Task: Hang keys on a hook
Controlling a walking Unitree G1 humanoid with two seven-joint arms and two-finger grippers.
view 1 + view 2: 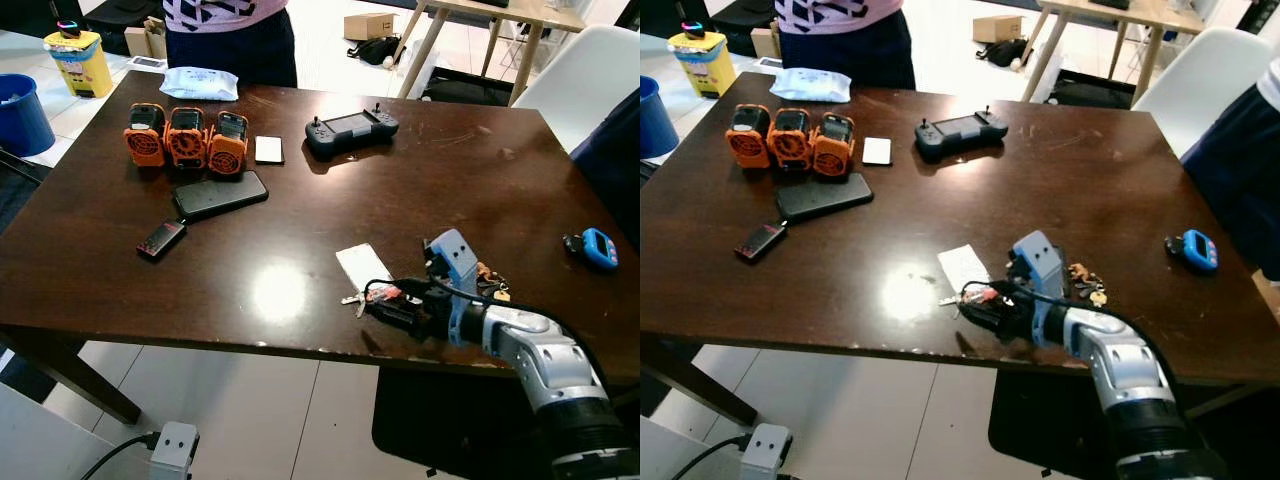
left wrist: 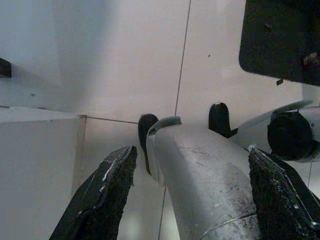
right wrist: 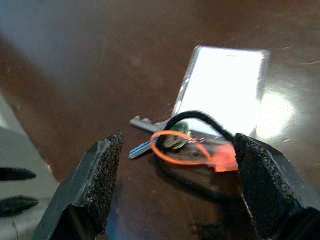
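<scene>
Left eye view sets the right gripper [image 1: 385, 300] low over the near edge of the dark wooden table [image 1: 430, 190], its silver forearm reaching in from the lower right, presumably so the black fingers can close on the keys [image 1: 358, 298]. The keys lie flat just beside a white card [image 1: 362, 266], tied with an orange loop and a black cord. A second bunch of small keys [image 1: 490, 283] sits just behind the wrist. No hook can be made out, so hanging looks some way off.

Right eye view repeats the scene: three orange ribbed devices [image 1: 790, 137] stand in a row at the far left, near a glossy black phone [image 1: 823, 196] and a dark handheld controller [image 1: 961, 130].

Left wrist view looks down at pale floor tiles; the left gripper [image 2: 192, 195] hangs idle, rough-padded fingers spread wide.

Right wrist view shows the fingers wide apart, straddling the bunch without touching it: thin bright metal blades, a limp cord, a springy plastic loop on polished, reflective wood.
</scene>
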